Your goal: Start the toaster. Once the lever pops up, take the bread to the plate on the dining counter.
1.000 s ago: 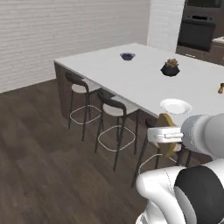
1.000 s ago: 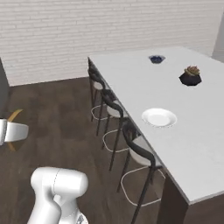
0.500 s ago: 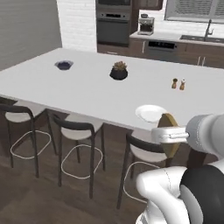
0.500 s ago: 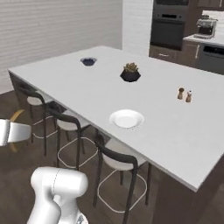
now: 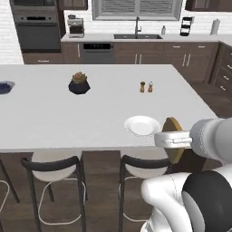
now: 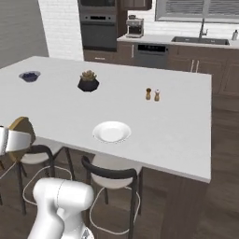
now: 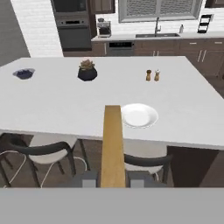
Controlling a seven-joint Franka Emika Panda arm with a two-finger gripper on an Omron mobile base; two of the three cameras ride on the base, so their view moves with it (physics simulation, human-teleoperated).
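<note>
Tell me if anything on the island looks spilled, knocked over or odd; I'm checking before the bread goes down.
Nothing stands out. The round white plate lies flat and bare near the white island's front edge; the dark potted plant and two small shakers stand upright. The hand holds the golden-brown bread slice edge-on.

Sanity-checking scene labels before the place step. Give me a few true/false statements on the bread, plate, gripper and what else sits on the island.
1. The gripper is shut on the bread. True.
2. The bread already lies on the plate. False: the plate is bare, and the slice is held on edge in front of the dining counter.
3. A salt and pepper pair stands on the counter beyond the plate. True.
4. The potted plant sits on the plate. False: it stands apart on the counter, farther back and to the left.
5. A small dark bowl sits near the counter's far left. True.
</note>
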